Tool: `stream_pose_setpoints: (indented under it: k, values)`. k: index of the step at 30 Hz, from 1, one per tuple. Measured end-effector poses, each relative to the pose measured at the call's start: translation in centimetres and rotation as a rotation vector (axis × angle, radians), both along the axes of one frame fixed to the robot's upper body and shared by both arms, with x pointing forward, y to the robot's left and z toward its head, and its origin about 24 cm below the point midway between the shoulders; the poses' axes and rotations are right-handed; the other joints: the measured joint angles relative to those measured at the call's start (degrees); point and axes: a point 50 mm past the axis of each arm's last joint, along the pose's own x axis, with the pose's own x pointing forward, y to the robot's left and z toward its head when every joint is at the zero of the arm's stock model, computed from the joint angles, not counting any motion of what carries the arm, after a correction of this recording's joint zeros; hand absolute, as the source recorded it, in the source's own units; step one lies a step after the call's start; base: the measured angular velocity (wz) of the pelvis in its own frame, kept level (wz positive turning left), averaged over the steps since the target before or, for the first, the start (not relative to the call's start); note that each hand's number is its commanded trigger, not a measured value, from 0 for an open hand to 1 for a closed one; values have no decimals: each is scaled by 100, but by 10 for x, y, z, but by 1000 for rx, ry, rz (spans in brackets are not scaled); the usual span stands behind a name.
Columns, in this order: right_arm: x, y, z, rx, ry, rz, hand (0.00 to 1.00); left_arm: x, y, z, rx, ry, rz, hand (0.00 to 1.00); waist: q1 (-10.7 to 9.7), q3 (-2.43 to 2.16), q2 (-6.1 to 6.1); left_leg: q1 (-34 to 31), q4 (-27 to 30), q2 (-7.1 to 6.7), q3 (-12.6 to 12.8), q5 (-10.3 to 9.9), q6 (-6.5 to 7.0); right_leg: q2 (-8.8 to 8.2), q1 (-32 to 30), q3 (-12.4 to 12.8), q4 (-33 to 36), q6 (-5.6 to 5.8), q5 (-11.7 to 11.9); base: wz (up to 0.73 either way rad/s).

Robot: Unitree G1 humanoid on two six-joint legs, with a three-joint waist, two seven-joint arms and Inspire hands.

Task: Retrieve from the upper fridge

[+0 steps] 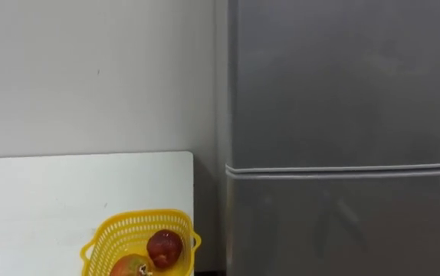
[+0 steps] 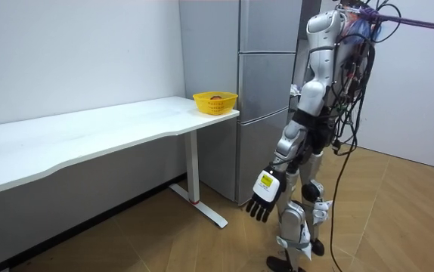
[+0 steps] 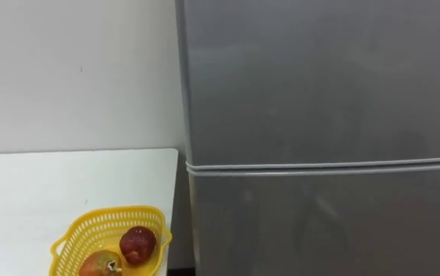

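The robot stands upright close in front of a grey three-door fridge [image 1: 343, 138], on the wooden floor just beside the end of a white bench [image 1: 51, 199]. The fridge's upper door [image 1: 343, 77] is closed, meeting the middle door [image 1: 343, 230] at a thin horizontal seam, so what is inside cannot be seen. The left hand [image 2: 266, 198] hangs low at the robot's side, well apart from the fridge, its fingers relaxed and holding nothing. At the bench's end nearest the fridge sits a yellow mesh basket [image 1: 128, 226] holding a red apple [image 1: 164, 248] and an orange-red fruit [image 1: 128, 267] lying against each other.
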Motion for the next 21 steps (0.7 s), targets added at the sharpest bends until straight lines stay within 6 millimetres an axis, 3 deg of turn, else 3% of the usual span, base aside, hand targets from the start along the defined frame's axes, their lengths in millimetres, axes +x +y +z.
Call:
stream_pose_setpoints:
  k: [8, 21]
  values:
    - [-13, 18, -16, 178, 149, 15, 0, 5, -6, -2, -27, 13, -48, 0, 10, 3, 13, -8, -12, 5, -22, -4, 2, 3, -17, -1, 19, 1, -5, 0]
    - [-57, 42, -35, 531, 241, -418, 0, -11, -23, -7, -117, 104, -6, 0, -11, 4, 31, -3, 30, -4, -166, -10, -1, -41, 88, -135, -12, -3, -18, 5]
